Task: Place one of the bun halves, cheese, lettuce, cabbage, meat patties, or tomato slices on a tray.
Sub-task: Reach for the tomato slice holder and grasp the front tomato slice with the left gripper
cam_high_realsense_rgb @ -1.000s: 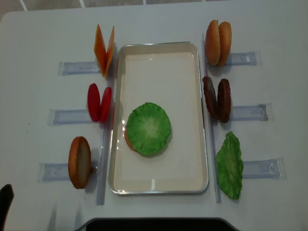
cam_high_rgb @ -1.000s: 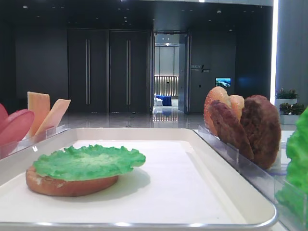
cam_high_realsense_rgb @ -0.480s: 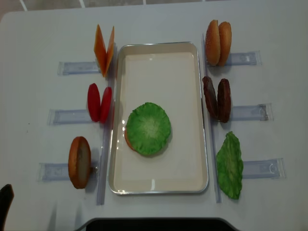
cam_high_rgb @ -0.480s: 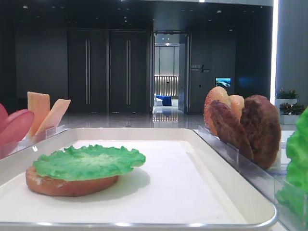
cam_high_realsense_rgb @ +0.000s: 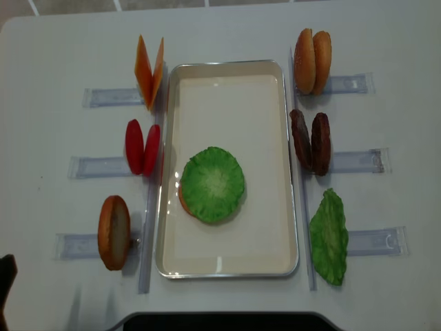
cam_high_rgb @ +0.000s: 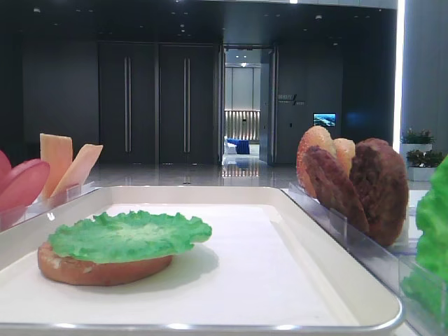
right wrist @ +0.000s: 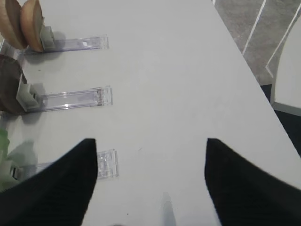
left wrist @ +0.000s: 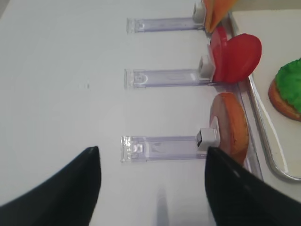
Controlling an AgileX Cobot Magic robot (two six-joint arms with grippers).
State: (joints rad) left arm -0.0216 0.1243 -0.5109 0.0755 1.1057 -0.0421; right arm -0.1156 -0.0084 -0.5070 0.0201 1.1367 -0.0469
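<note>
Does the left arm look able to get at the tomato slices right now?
Probably yes. The left end effector is open and empty, and the tomato slices stand upright in their holder just ahead with a bun half and its clear holder between.

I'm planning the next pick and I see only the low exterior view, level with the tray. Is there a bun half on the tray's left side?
Observer: Yes, one bun half stands on edge in the nearest left holder, outside the tray.
Operator: Is the left gripper holding anything?
Observer: No. The left gripper is open and empty, with that bun's clear holder ahead of it.
Operator: And the right one?
Observer: The right gripper is open and empty above the table.
</note>
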